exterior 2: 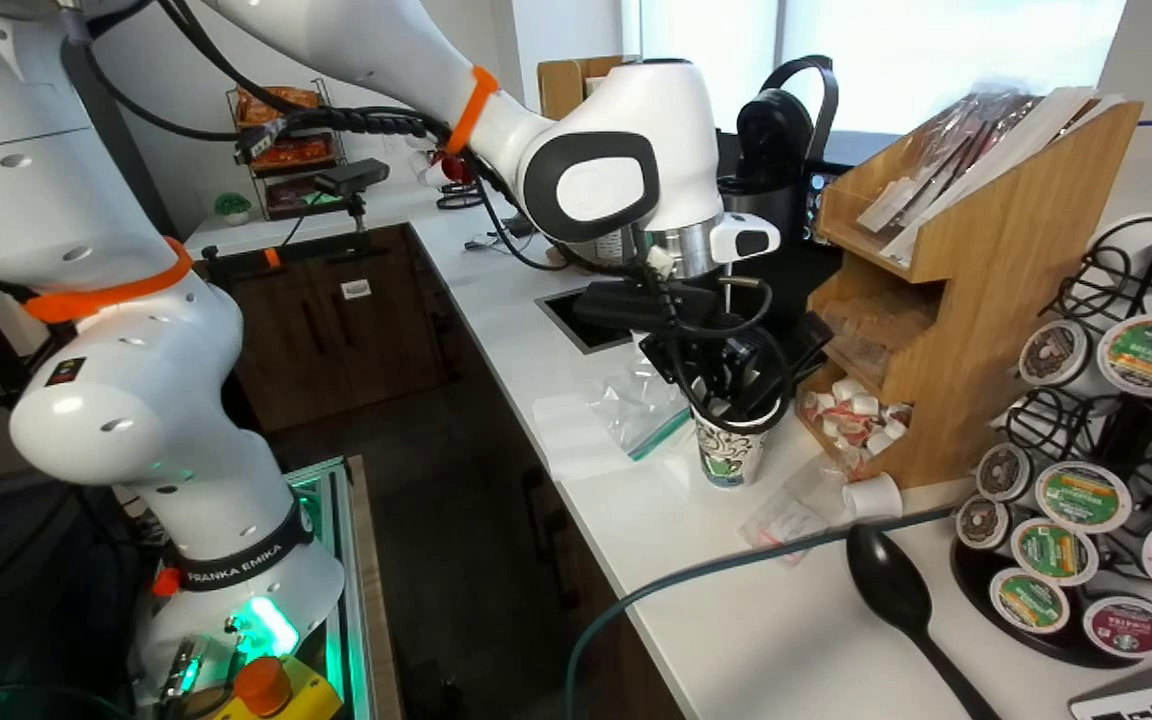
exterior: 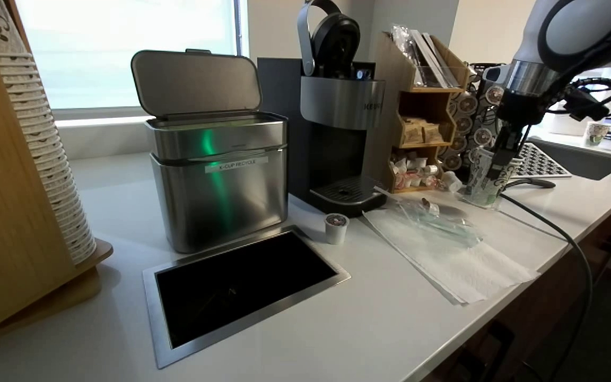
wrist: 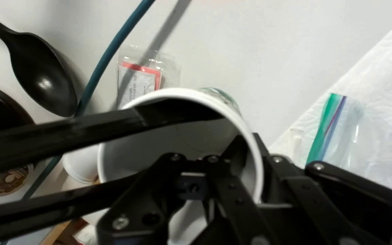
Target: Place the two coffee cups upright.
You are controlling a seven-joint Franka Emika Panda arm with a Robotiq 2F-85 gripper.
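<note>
My gripper point(wrist: 248, 134) has one finger inside and one finger outside a patterned paper cup point(exterior: 480, 178), with the cup wall between them; it looks shut on that wall. The paper cup also shows in an exterior view point(exterior 2: 726, 455), nearly upright with its base at the counter. Black strips cross its mouth in the wrist view. A small pale cup point(exterior: 336, 228) with a printed lid stands upright beside the coffee machine point(exterior: 343, 132). Another small pale cup point(exterior 2: 873, 497) lies on its side by the wooden organizer; it shows partly in the wrist view point(wrist: 82, 165).
Paper towels point(exterior: 464, 276) with a clear zip bag point(exterior: 443, 223) lie near the counter edge. A blue cable point(exterior 2: 736, 565) crosses the counter by a black spoon point(exterior 2: 891, 580). The wooden organizer point(exterior 2: 1026, 270), pod rack point(exterior 2: 1086, 500) and steel bin point(exterior: 226, 191) stand around.
</note>
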